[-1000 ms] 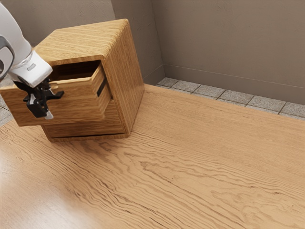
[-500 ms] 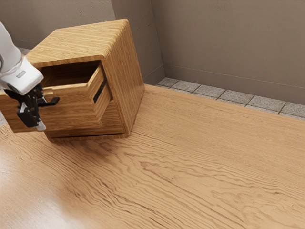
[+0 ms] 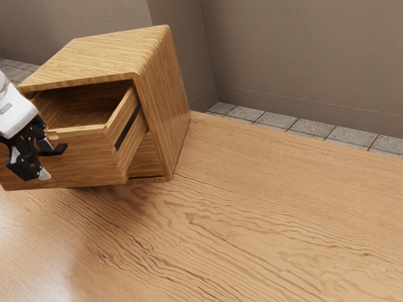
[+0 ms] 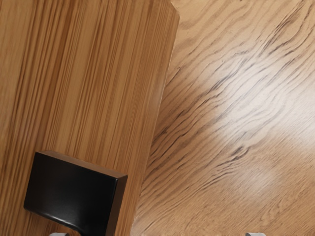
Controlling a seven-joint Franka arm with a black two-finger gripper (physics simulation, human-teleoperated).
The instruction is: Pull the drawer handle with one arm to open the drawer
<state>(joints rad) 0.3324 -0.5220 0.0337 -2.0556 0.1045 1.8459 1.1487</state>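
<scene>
A wooden cabinet [image 3: 126, 50] stands tilted at the exterior view's upper left. Its upper drawer [image 3: 82, 157] is pulled well out, and the hollow inside shows. My gripper [image 3: 28, 160] is at the drawer's front face, at the exterior view's left edge, and covers the handle there. In the wrist view the black handle [image 4: 74, 191] sits on the drawer front [image 4: 88, 73] just under my hand. Two pale fingertips show far apart at that view's lower edge, with the handle by one of them, so the gripper is open.
The cabinet rests on a wide wood-grain surface [image 3: 252, 220] that runs to the exterior view's right and front. A grey tiled strip [image 3: 327, 129] and plain walls [image 3: 302, 50] lie behind it.
The drawer has slid further out of the cabinet, toward the exterior view's lower left. My gripper moved the same way with the drawer front.
</scene>
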